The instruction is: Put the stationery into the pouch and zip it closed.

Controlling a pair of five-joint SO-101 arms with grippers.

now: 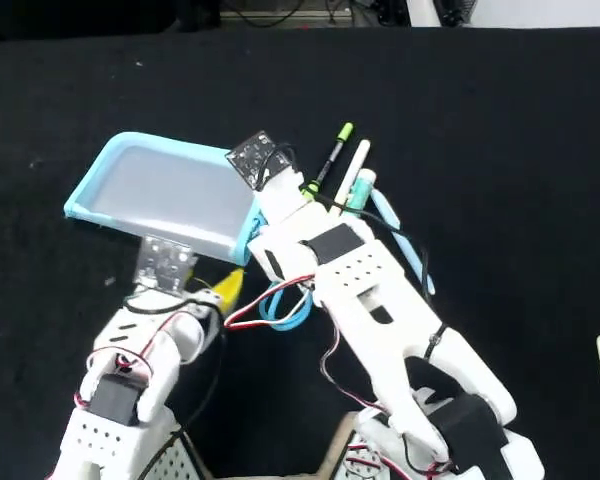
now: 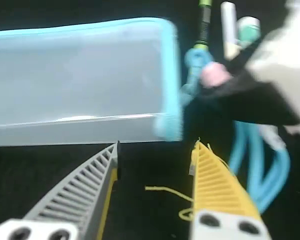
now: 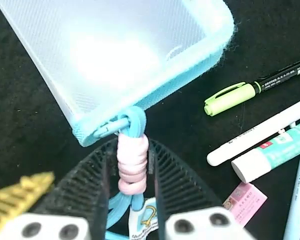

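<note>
A translucent plastic pouch with light blue trim [image 1: 165, 195] is laid flat on the black table [image 1: 500, 120]. In the right wrist view, a pink coiled sleeve [image 3: 132, 167] on the pouch's blue pull cord [image 3: 131, 119] is seen clamped between the black jaws of the right gripper [image 3: 132, 146], at the pouch's corner. The left gripper [image 2: 156, 150] is held spread, grasping nothing, just beside the pouch's long edge. A green-capped black pen [image 3: 230, 97], a white pen [image 3: 260, 137] and a teal-and-white tube [image 3: 277, 155] are laid beside the pouch. Their print is too small to be read.
</note>
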